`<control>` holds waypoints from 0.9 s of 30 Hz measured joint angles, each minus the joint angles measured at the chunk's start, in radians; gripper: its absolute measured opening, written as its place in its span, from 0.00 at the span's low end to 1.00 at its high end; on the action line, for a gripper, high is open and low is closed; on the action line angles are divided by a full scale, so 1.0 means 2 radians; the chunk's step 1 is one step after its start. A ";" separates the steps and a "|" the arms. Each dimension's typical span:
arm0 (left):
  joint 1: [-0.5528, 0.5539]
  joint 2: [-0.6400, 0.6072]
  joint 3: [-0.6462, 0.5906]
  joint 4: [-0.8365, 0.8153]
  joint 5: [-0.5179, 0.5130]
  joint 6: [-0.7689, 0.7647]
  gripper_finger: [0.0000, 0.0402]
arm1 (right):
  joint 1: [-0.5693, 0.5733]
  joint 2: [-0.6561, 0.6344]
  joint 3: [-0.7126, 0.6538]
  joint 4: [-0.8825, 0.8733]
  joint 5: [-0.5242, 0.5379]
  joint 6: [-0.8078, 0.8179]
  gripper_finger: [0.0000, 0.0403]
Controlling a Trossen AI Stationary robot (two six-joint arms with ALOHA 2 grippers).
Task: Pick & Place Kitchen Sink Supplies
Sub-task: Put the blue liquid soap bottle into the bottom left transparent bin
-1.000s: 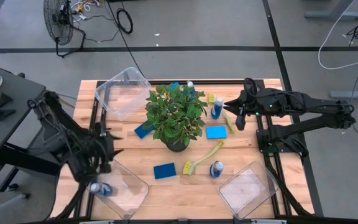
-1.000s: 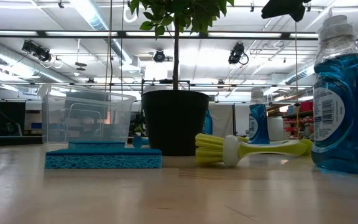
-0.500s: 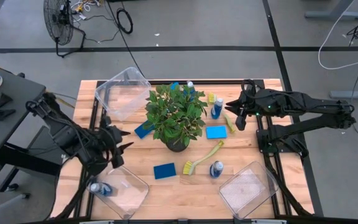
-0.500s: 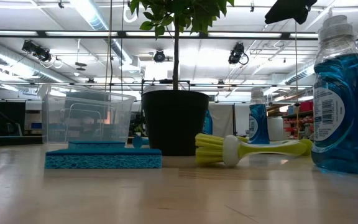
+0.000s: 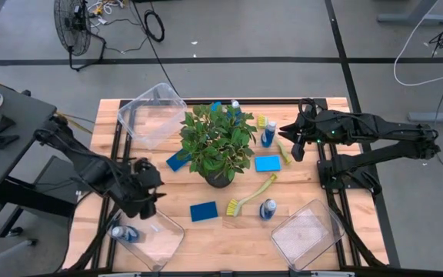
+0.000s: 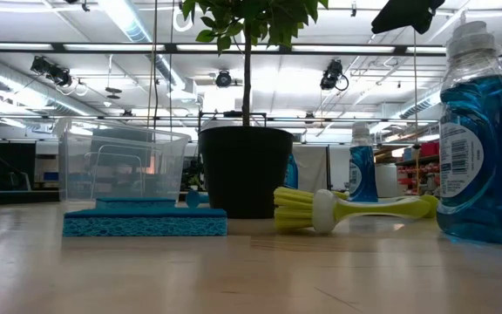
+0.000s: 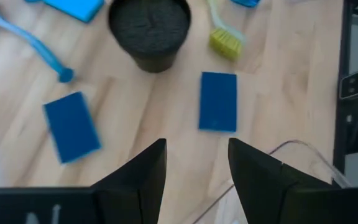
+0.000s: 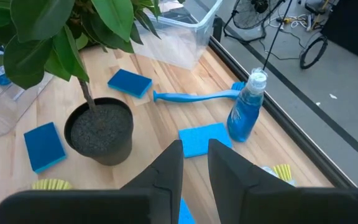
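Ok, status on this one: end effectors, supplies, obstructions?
Left end effector open, empty, over bin edge. Right end effector empty, hovering near bottle. One bottle binned. Potted plant mid-table among supplies.

Wooden table (image 5: 206,231) bearing sponges (image 5: 204,211), bottles (image 5: 268,208), brushes (image 5: 250,196), seemingly scattered.

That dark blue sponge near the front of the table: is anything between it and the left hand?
Nothing visible is. The left hand, open, hangs over bare wood, and the dark blue sponge lies flat just ahead of it. The plant pot and a yellow-green brush sit beyond the sponge, not in between.
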 joint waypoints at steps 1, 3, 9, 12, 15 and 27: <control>0.005 0.000 -0.010 0.017 0.001 0.007 0.44 | 0.000 0.000 0.000 0.000 0.000 0.000 0.20; 0.018 0.001 -0.024 0.030 -0.003 0.020 0.44 | 0.000 0.000 0.000 0.000 0.000 0.000 0.20; 0.060 -0.011 -0.044 0.029 -0.035 0.051 0.44 | 0.000 0.000 0.000 0.003 -0.005 0.004 0.20; 0.075 -0.024 -0.048 0.045 -0.034 0.072 0.44 | 0.000 0.000 0.000 0.003 -0.004 0.004 0.20; 0.084 -0.043 -0.059 0.055 -0.019 0.093 0.44 | 0.000 0.000 0.000 0.003 -0.004 0.004 0.20; 0.145 -0.165 -0.142 0.072 -0.018 0.096 0.44 | 0.000 0.000 0.000 -0.002 0.009 0.004 0.20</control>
